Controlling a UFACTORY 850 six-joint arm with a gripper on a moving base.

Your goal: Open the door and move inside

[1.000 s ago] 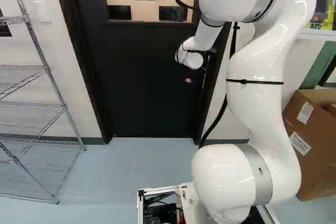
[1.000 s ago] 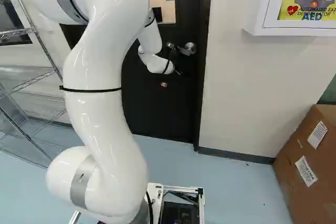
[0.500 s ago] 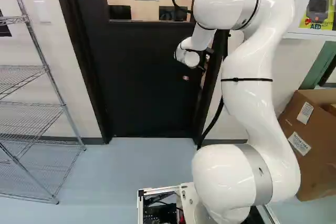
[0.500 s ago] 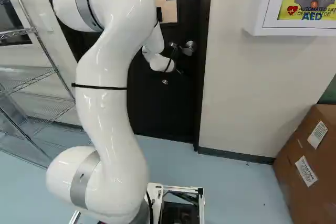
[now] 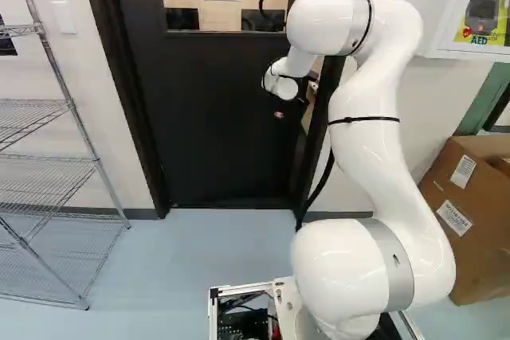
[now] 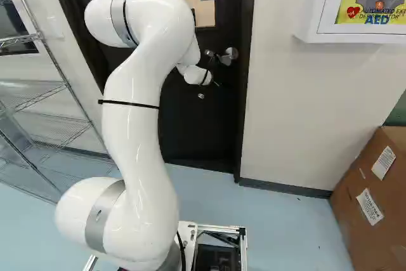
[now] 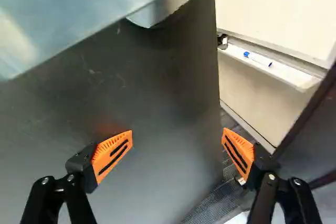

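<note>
door [image 5: 215, 133] straight ahead of the base, ajar: gap between its free edge and the door frame [image 6: 240, 125], room beyond showing through it. gripper [image 7: 177, 137] open, nothing in it, fingers spread wide, one orange pad [image 7: 111, 153] over the door face, the other over the gap. door handle [image 6: 227, 56] just beside the wrist in right base view. arm [image 6: 133, 125] reaches out at handle height, probably so the push lands near the free edge, where the door swings easiest. wide fingers probably there to straddle that edge or hook it, not to pinch. latch looks cleared, so next is likely more push inward, then drive through.

hidden stuff: handle fills a corner of wrist view and is cut off; can't tell if anything on the gripper touches it or the door. left base view has it mostly behind the wrist. fingers too small to read in base views. past the gap only part of a whiteboard [image 7: 278, 9] and a marker [image 7: 258, 59] on its tray [image 7: 289, 74]; rest of room blocked.
</note>
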